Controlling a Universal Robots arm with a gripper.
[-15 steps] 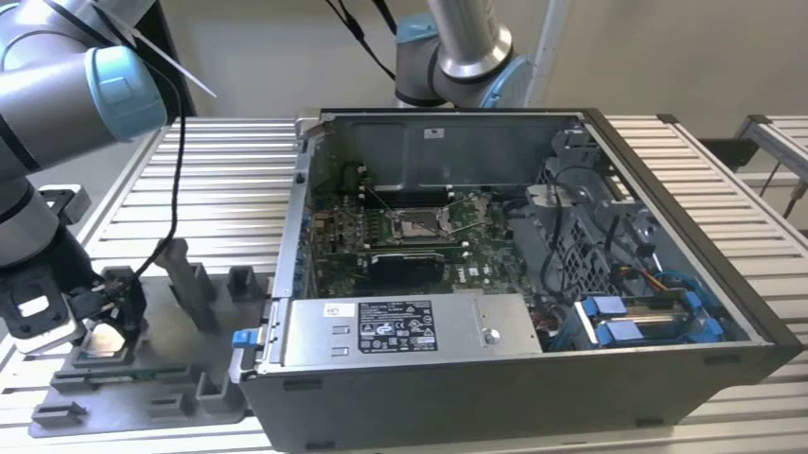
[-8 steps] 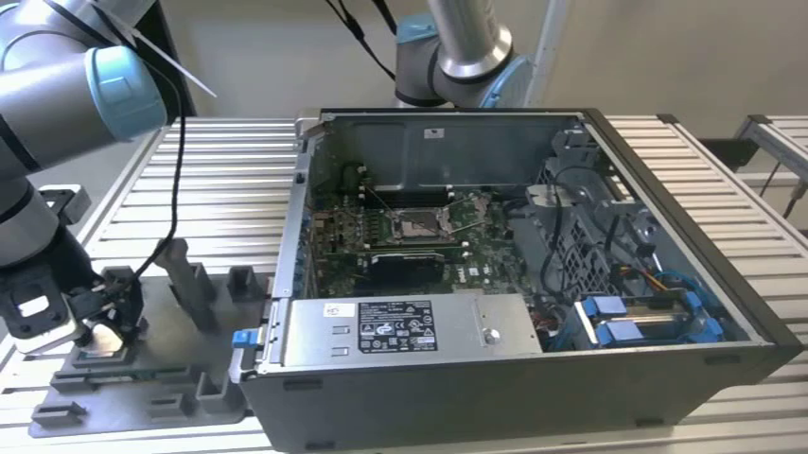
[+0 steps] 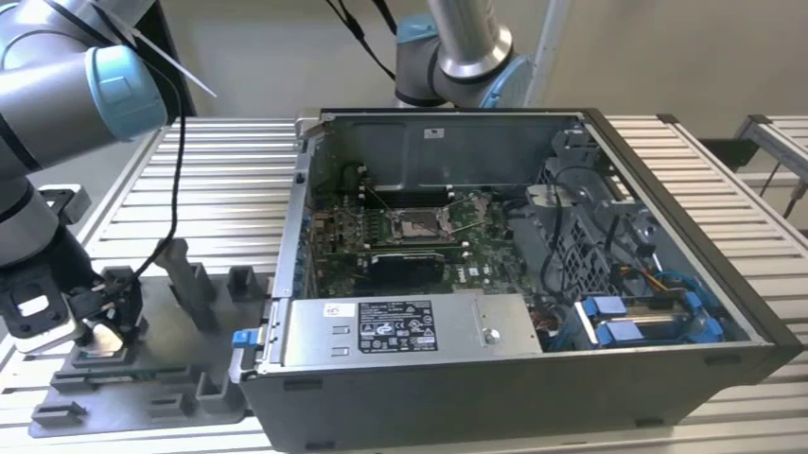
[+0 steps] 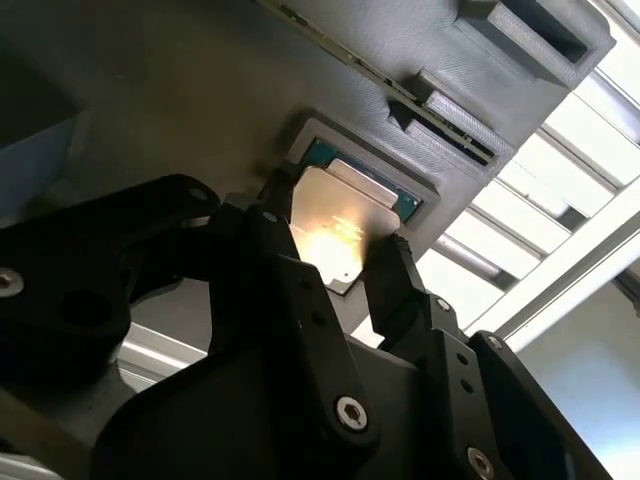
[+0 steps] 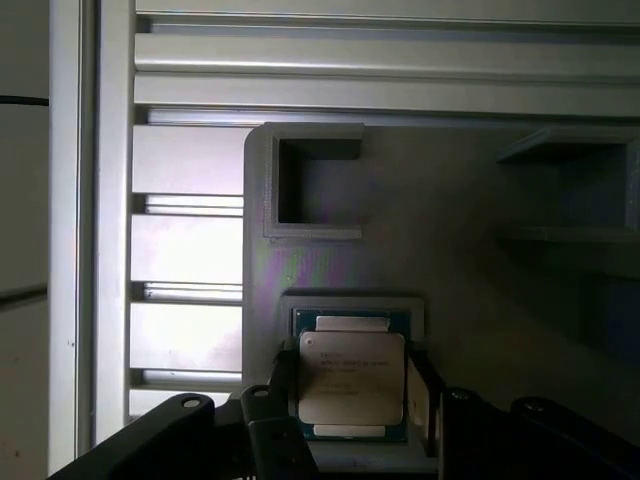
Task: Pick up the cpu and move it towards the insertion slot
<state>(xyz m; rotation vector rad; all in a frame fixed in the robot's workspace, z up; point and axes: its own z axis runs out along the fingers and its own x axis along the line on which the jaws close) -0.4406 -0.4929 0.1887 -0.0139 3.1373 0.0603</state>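
One gripper (image 4: 338,228), black and two-fingered, is closed on the cpu (image 5: 352,385), with a finger pressed against each of two opposite edges in both wrist views. The cpu lies flat, silvery face up, seated in a square recess of the grey tray (image 3: 139,383). In the exterior view the tray rests on the slatted table (image 3: 227,180) at the exterior view's left, just beside the open computer case (image 3: 505,402). The insertion slot (image 3: 419,224), silver-framed with a dark centre, lies on the green board inside the case, well apart from the gripper.
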